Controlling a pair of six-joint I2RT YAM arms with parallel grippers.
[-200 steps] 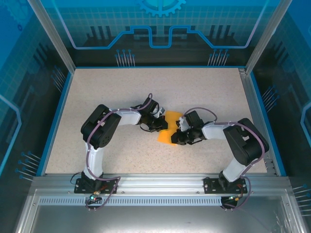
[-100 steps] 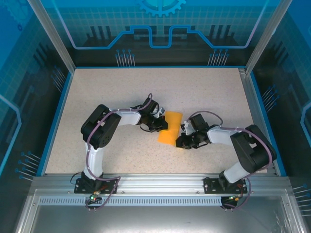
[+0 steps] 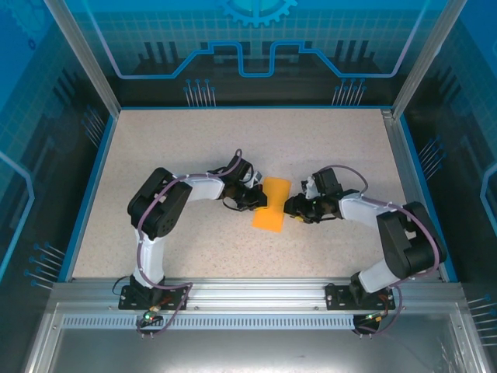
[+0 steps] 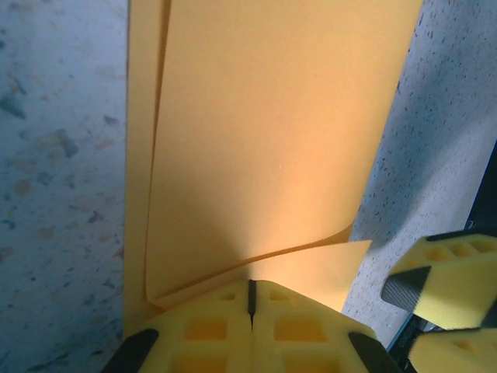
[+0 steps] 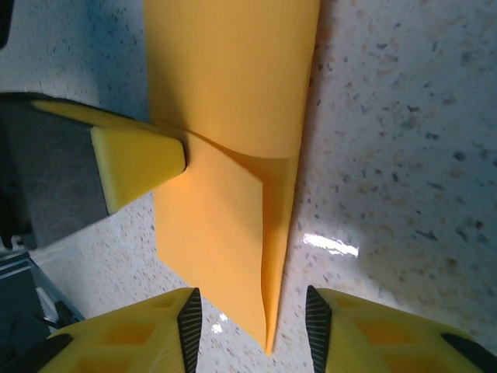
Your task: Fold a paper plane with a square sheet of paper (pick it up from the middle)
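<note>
Right wrist: paper [image 5: 233, 93] tip within spread right pincer [image 5: 250, 311]; left pincer [image 5: 165, 159] gapless, atop paper.

The thin orange-yellow folded sheet of paper [image 3: 271, 203] is one plain colour, brighter in the light and browner in the shade under its lifted layer. My left tool [image 4: 250, 299] has bright yellow fingers trimmed in black. My right tool [image 5: 248, 311] shows the same yellow, with black pads. The flat speckled table [image 3: 194, 140] is beige with dark and grey flecks, edged in blue. My arms [image 3: 159, 203] are black and white, with purple cables [image 3: 330, 171]. The blue enclosure walls [image 3: 256, 47] carry paler line patterns.
</note>
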